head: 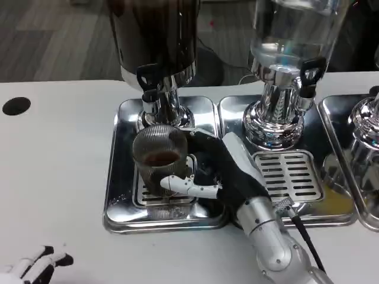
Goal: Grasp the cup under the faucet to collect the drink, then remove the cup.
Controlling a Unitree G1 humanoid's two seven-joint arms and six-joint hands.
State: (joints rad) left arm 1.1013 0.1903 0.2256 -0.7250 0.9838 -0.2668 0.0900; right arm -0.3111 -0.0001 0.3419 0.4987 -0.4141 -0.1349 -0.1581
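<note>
A ribbed clear cup [159, 155] with a little dark drink in it stands on the drip grate of the left steel tray [118, 195], just below the black-handled faucet [148, 83] of the dark drink dispenser [155, 35]. My right hand [222, 171] wraps around the cup from the right, its white thumb across the cup's front. My left hand [38, 265] lies at the table's bottom left corner, far from the cup, holding nothing; only its fingertips show.
A second dispenser [290, 47] with clear liquid stands on the middle tray [331, 213] to the right, with its own slotted grate [288, 174]. A third dispenser base [367, 127] sits at the right edge. A black round hole [16, 106] marks the table's far left.
</note>
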